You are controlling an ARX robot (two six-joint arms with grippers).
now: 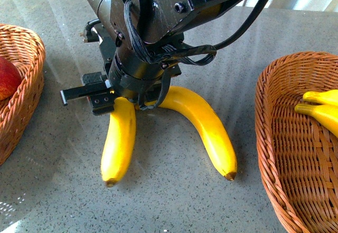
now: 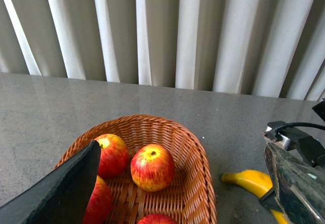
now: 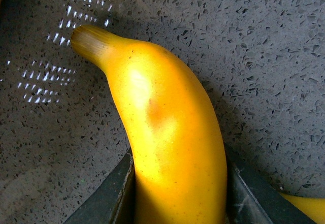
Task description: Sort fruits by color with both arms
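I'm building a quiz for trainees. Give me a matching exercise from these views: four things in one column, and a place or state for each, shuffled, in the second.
1. apples
2. right claw
3. right basket
4. table

A. grey and speckled
B. holds two bananas
C. in the left basket
D. closed around a banana

Pairs: 1-C, 2-D, 3-B, 4-A

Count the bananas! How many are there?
4. Two lie on the table under the black arm: a left banana and a right banana. Two more lie in the right basket: an upper banana and a lower banana. More may be hidden.
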